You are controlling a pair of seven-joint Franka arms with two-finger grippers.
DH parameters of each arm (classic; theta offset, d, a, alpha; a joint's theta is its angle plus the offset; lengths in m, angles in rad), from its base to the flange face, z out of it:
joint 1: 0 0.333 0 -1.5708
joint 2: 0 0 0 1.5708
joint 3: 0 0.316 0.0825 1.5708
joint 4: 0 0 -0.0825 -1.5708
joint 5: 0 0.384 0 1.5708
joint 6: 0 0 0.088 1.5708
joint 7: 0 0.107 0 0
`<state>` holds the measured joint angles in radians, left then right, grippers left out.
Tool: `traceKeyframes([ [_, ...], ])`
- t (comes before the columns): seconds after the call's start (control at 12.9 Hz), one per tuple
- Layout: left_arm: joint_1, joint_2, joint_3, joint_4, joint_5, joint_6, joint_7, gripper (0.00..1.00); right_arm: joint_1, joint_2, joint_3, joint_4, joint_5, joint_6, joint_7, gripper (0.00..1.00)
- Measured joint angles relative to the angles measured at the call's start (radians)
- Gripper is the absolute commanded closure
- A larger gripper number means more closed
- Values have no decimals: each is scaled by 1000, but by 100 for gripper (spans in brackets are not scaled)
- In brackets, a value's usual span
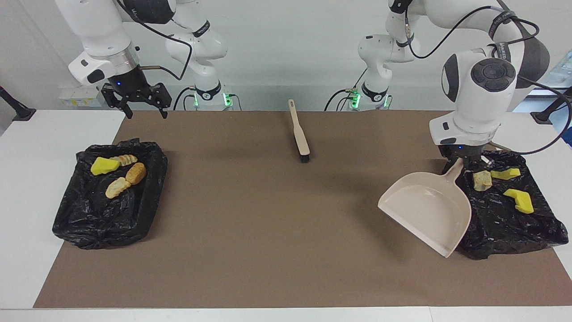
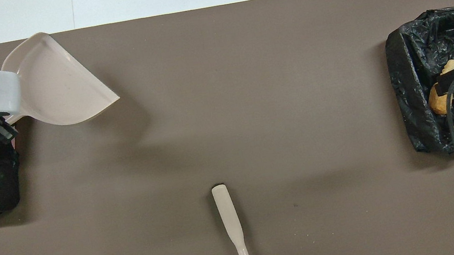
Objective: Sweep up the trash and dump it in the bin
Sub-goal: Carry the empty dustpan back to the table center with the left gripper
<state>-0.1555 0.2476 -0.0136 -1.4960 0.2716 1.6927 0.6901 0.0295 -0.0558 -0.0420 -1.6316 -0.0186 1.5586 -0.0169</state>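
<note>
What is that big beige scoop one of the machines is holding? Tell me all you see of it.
It is a beige dustpan, plastic by its look, with a wide flat tray, raised side walls and a narrow handle. It looks empty. The left tool is shut on its handle, holding it tilted in the air over the brown mat, beside the black-lined bin at the left arm's end.
</note>
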Motion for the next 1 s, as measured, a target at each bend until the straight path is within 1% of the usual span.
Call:
traceKeyframes([
  [0.23, -123, 2, -5, -40, -63, -1, -211, 100, 0, 0, 0, 0, 0, 0, 0, 0],
  [0.39, -193, 8, -7, -66, -119, 11, -416, 100, 0, 0, 0, 0, 0, 0, 0, 0],
  [0.7, -284, 33, -7, -132, -196, 145, -761, 100, 0, 0, 0, 0, 0, 0, 0, 0],
  [0.85, -322, 65, -7, -139, -235, 233, -915, 100, 0, 0, 0, 0, 0, 0, 0, 0],
  [1.0, -343, 93, -7, -140, -310, 312, -1013, 100, 0, 0, 0, 0, 0, 0, 0, 0],
])
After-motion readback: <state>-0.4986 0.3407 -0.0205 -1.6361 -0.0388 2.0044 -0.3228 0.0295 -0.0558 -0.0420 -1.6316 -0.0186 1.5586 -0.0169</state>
